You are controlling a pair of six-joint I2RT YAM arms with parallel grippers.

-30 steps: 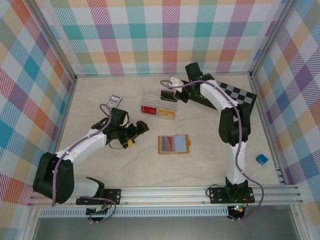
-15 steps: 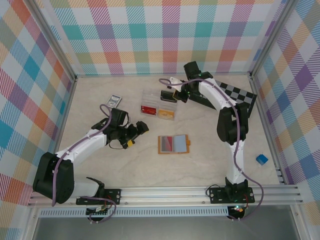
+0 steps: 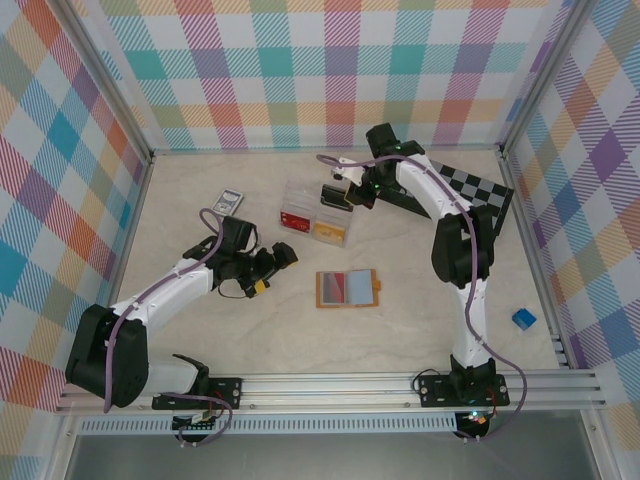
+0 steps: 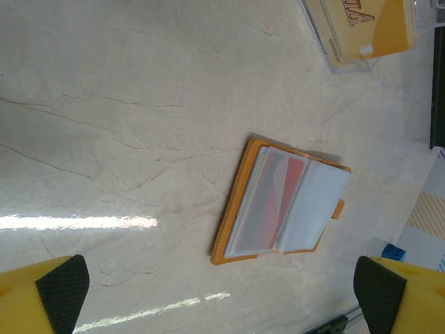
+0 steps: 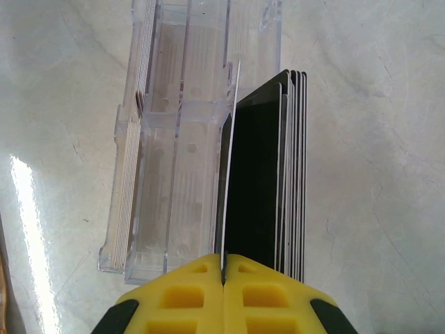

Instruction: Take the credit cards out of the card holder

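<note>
The orange card holder (image 3: pixel 346 288) lies open on the table centre, and a red card (image 4: pixel 278 195) shows under its clear sleeve. My left gripper (image 3: pixel 275 265) hovers to its left, open, its fingers (image 4: pixel 62 285) wide apart with nothing between them. At the back, my right gripper (image 3: pixel 356 186) is shut on a thin white credit card (image 5: pixel 229 160) seen edge-on. That card stands between the clear plastic box (image 5: pixel 181 174) and a stack of black cards (image 5: pixel 271 181).
The clear box (image 3: pixel 318 215) holds red and yellow contents. A chessboard (image 3: pixel 470 185) lies at the back right under the right arm. A small grey device (image 3: pixel 229 202) sits at the back left and a blue cube (image 3: pixel 523 318) near the right wall.
The right gripper has moved slightly left and towards the clear box with the card in it. The left arm and the card holder have not moved.
</note>
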